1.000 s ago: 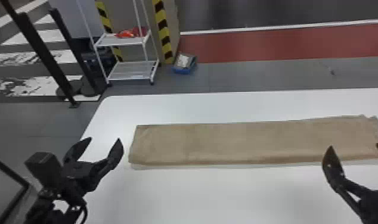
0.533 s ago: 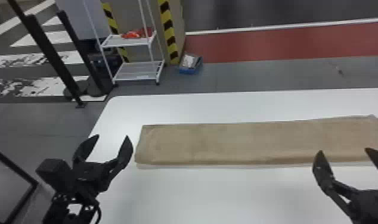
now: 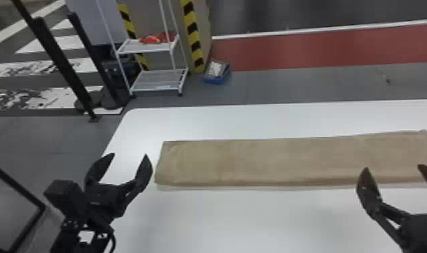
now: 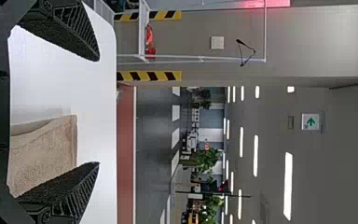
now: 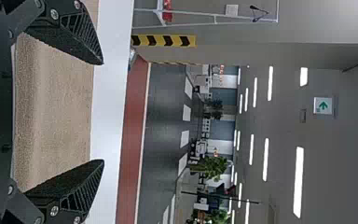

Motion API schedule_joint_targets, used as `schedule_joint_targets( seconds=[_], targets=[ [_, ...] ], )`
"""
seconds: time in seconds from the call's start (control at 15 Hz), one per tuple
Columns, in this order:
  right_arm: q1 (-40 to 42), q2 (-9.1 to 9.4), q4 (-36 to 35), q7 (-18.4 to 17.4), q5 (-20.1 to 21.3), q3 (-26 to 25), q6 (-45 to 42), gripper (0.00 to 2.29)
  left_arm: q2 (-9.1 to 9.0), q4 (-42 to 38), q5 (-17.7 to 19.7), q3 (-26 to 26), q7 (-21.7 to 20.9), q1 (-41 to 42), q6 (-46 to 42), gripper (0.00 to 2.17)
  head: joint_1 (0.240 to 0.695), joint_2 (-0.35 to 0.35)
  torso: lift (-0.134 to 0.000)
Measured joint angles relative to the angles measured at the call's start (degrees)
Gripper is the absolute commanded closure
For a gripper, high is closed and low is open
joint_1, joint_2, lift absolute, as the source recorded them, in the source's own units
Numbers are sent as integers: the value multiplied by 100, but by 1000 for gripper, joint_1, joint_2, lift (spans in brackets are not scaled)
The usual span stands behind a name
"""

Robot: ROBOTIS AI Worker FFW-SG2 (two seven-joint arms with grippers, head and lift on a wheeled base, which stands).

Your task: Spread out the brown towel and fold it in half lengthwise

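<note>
Before me, the white counter (image 3: 239, 218) rounds off at its far left corner; the towel (image 3: 273, 161) lies on it in a long, folded strip.

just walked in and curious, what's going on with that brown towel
A two-armed robot is working at a white table with a brown towel, but is gripping nothing. Its left hand is open by the towel's left end, its right hand open near the front edge, farther right. The towel lies in a long, flat strip and looks already folded lengthwise.
</note>
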Motion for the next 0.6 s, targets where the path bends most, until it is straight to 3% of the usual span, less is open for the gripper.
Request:
schedule_joint_targets(
  seconds=[0.6],
  targets=[
    [-25,0,21,0,-73,-22,-2,151,31,67,0,-23,0,1,2,93,695,218,-125]
  ],
)
